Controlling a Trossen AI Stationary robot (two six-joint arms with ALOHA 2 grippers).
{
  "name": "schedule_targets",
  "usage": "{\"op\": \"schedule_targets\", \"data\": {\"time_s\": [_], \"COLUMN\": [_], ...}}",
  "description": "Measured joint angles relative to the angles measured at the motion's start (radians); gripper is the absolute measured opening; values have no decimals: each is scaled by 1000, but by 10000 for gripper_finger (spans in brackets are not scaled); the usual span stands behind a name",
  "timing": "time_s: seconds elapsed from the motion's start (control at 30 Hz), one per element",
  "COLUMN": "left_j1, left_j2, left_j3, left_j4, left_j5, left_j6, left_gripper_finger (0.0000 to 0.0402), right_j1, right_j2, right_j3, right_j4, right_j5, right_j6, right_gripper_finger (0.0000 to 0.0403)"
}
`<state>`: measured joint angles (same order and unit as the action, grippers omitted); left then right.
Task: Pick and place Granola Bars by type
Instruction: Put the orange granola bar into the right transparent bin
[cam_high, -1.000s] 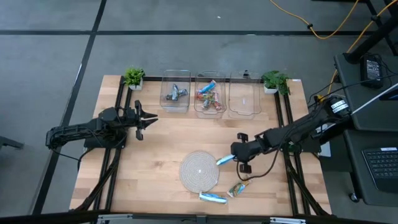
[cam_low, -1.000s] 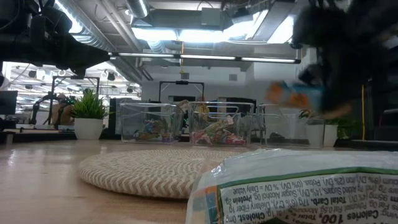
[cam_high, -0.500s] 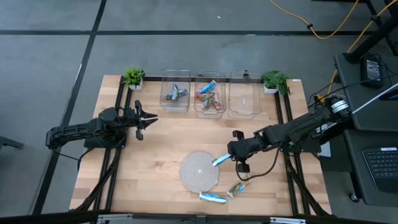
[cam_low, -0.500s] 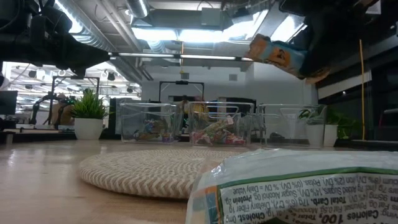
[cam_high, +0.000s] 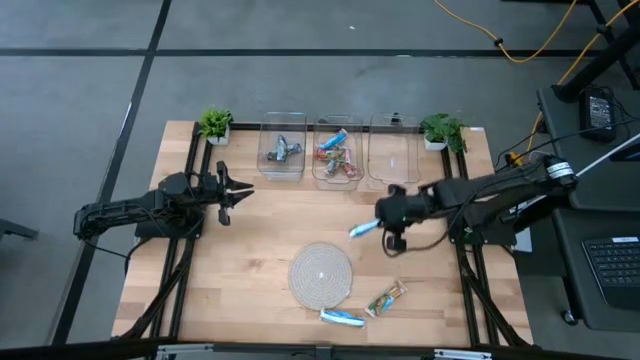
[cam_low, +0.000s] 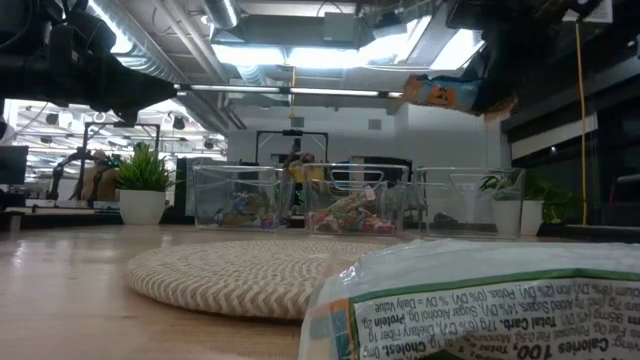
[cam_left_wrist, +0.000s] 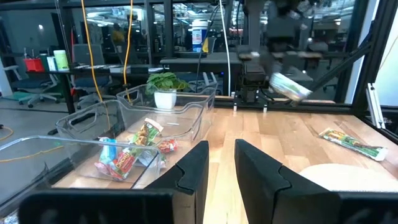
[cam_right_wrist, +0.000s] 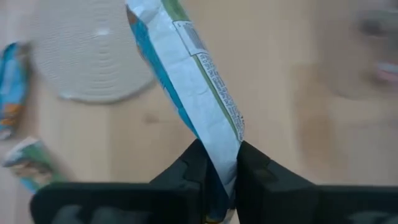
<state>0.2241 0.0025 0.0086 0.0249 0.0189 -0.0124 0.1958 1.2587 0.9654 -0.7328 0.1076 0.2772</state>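
Observation:
My right gripper hangs over the table between the round woven mat and the bins, shut on a bright blue and white granola bar, which also shows in the low view as the same bar. A second blue bar and a green-and-white bar lie flat on the wood near the table's near edge. The left bin holds grey-blue bars, and the middle bin holds mixed red, green and blue ones. My left gripper waits mostly shut at the table's left. My right gripper pinches the blue bar between its two fingers at one end of the wrapper. The rest of the bar sticks out past the fingertips toward the table's left. It is lifted clear of the table and slightly tilted.
The right bin shows no bars inside. Small potted plants stand at the far left corner and far right corner. Black rails run along both table sides. Bare wood lies between the mat and the bins.
My right gripper, still shut on the blue bar, has risen and moved from the mat's right edge toward the table's far edge and the bins. The bar has travelled with it and stands clear of the mat.

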Motion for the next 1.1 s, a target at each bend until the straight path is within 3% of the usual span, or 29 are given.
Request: {"op": "schedule_targets", "data": {"time_s": [0.2, 0.57, 0.73, 0.97, 1.1], "left_j1": [0, 0, 0, 0, 0], "left_j2": [0, 0, 0, 0, 0], "left_j3": [0, 0, 0, 0, 0], "left_j4": [0, 1, 0, 0, 0], "left_j5": [0, 0, 0, 0, 0], "left_j6": [0, 0, 0, 0, 0], "left_gripper_finger": [72, 72, 72, 72, 69], "right_j1": [-69, -142, -264, -457, -553], "right_j2": [-67, -114, -116, -117, -117], "right_j3": [114, 152, 192, 289, 310], "right_j4": [-199, -215, -251, -313, -334], "right_j5": [83, 83, 82, 78, 78], "right_j6": [4, -100, -172, -252, -263], "right_gripper_finger": [35, 52, 33, 49, 36]}}
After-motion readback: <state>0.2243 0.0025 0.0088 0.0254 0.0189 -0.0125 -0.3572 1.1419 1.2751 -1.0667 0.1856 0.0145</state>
